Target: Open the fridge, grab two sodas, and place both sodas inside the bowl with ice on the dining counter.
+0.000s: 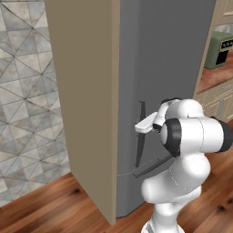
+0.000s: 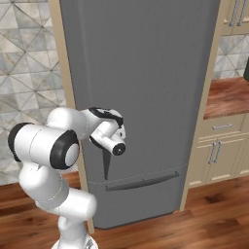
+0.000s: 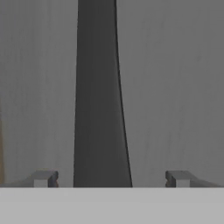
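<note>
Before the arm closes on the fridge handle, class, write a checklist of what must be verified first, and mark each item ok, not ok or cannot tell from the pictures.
1. Gripper open: ok, fingertips stand wide apart.
2. Vertical handle between the fingertips: ok in the hand view, slightly nearer the left one.
3. Fingers clear of the handle: ok, a gap shows on both sides.
4. Fingers deep enough around the handle: cannot tell.
5. Fridge door shut: ok, no gap shows.
6. Room for the door to swing past the arm: cannot tell.
</note>
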Motion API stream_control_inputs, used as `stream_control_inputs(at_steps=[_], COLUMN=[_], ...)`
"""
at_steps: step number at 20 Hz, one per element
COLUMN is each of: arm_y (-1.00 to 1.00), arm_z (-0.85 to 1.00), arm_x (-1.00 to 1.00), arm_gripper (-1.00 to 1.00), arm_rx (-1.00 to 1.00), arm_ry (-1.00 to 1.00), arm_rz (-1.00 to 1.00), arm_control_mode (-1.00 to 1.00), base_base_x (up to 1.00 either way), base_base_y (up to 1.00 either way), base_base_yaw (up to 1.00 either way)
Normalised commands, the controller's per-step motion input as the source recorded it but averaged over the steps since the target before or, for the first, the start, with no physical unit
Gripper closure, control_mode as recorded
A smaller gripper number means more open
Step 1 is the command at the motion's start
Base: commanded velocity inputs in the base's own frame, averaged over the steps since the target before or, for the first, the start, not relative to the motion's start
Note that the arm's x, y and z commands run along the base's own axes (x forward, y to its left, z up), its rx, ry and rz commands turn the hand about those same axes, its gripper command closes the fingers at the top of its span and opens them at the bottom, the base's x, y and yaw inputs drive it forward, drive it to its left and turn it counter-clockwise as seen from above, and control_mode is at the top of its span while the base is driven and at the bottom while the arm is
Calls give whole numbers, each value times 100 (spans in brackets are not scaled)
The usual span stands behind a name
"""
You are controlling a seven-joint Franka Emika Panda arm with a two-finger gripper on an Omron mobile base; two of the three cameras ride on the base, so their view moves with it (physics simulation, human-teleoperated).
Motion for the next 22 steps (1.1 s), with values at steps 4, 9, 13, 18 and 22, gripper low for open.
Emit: stream_control_inputs(at_steps=[4, 9, 13, 18, 22], arm_y=[25, 11, -23, -77, -90], arm_z=[-19, -5, 0, 15, 23], arm_x=[12, 3, -14, -41, -52], arm_gripper=[100, 100, 100, 100, 100], arm_rx=[0, 0, 0, 0, 0], arm_ry=[0, 0, 1, 2, 3], arm_rz=[0, 0, 0, -5, -9], arm_control_mode=[-100, -100, -100, -100, -100], base_base_x=[0, 0, 0, 0, 0], base_base_y=[0, 0, 0, 0, 0], base_base_yaw=[0, 0, 0, 0, 0])
